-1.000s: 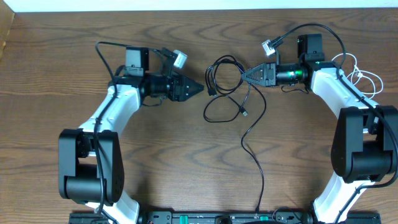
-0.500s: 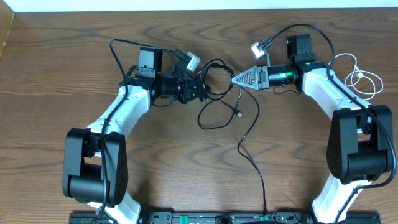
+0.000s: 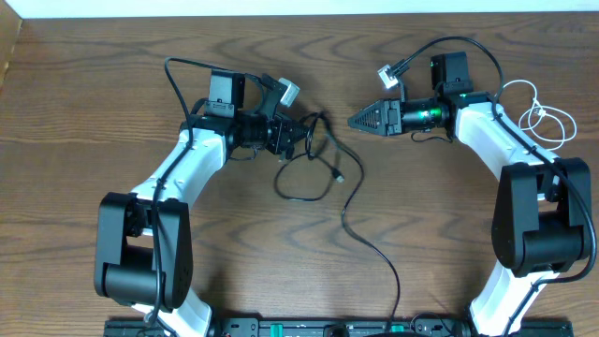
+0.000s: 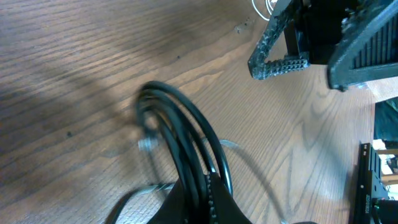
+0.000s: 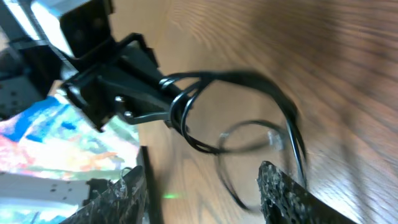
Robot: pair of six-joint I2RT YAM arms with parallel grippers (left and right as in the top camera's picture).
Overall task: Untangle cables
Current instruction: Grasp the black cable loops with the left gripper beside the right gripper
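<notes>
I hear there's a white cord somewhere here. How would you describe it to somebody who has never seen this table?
On the wooden table, look to the far right edge, just outside the right arm. There the white cable lies in a few small loops. Unlike the black cable, which the left gripper holds mid-table, it is pale, thin and touched by no gripper.

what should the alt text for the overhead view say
The left end effector clamps loops of a thin black cable on a brown wooden table, the cable's tail trailing to the bottom edge. The right end effector stands open facing it, not touching. A thin white cable lies coiled at far right.
</notes>
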